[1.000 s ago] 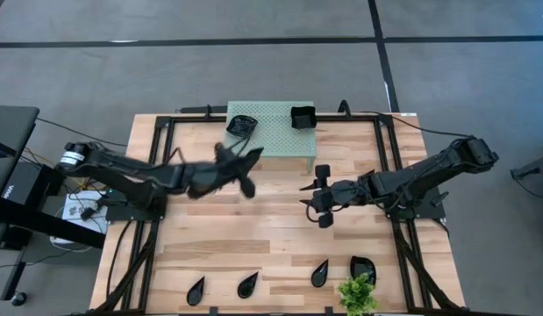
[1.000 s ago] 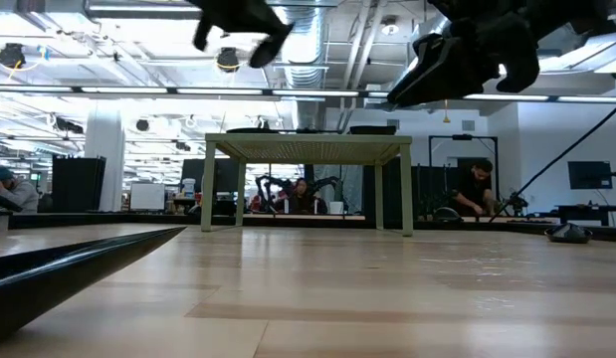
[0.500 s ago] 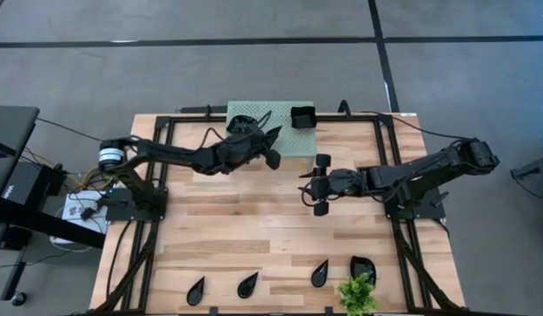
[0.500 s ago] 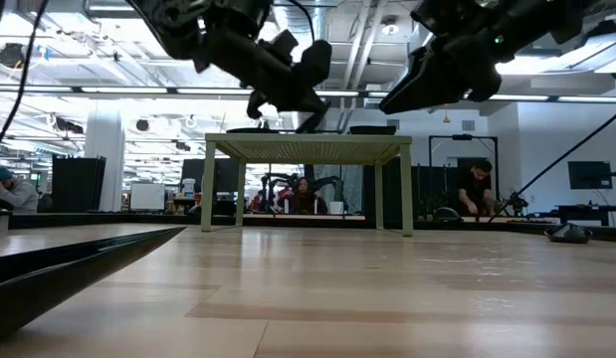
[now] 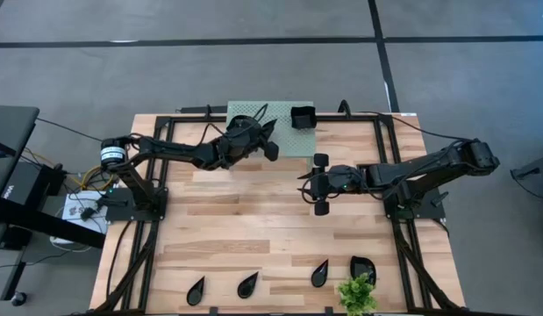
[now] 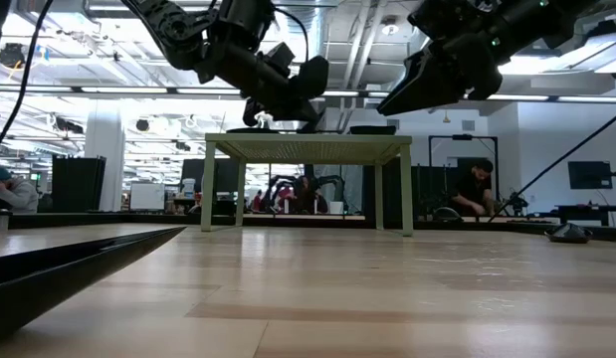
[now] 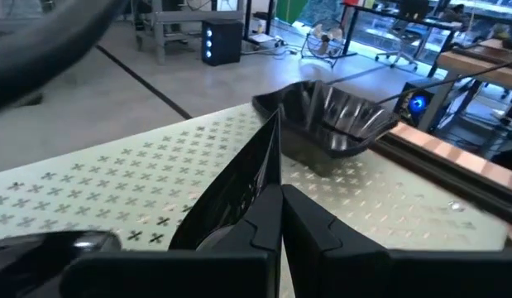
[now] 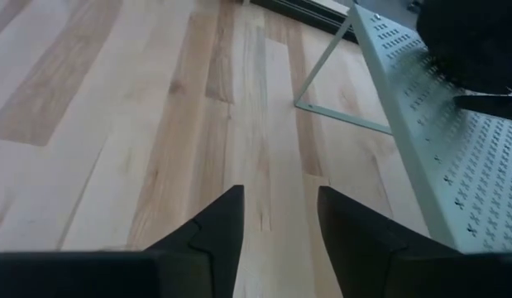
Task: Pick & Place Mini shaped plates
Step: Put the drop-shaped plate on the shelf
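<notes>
Surface: butcher-block table [image 5: 253, 228], pale green perforated stand [image 5: 284, 140] at far edge.
Left gripper [image 5: 269, 149]: clamped on a thin black plate [image 7: 239, 186] above stand.
Right gripper [image 5: 317, 184]: fingers apart, empty, waiting mid-table.
Technique: lower level, release clear of wavy square plate [image 5: 303, 116].

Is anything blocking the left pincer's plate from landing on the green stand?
Nothing visible does. The left pincer, shut on a thin black plate, is above the stand's bare perforated middle. The two dishes already there sit at the sides: one at, a square one at.
</notes>
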Robot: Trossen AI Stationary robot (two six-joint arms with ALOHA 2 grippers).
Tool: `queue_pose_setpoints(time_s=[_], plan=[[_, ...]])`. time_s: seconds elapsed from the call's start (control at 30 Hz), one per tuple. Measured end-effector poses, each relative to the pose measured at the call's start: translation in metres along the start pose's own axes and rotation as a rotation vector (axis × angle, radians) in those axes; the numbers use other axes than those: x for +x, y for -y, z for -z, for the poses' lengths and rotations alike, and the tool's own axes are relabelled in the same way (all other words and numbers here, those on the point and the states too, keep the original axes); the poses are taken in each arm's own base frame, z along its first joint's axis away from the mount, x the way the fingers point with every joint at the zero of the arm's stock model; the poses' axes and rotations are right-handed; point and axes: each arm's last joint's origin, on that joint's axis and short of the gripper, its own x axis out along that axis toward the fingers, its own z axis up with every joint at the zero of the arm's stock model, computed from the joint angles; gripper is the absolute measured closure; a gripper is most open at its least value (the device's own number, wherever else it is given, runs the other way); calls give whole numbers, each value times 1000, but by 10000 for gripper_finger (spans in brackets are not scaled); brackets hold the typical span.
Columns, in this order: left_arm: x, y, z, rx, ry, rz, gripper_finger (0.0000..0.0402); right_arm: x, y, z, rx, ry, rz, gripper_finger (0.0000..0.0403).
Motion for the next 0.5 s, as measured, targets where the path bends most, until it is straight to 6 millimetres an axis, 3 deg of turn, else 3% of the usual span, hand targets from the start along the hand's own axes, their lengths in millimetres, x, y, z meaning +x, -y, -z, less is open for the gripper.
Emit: queue_pose_setpoints(time_s=[0.5], plan=[[-1,1,1,-5,-3,27,380,0,0,0,-2,0,0,260]])
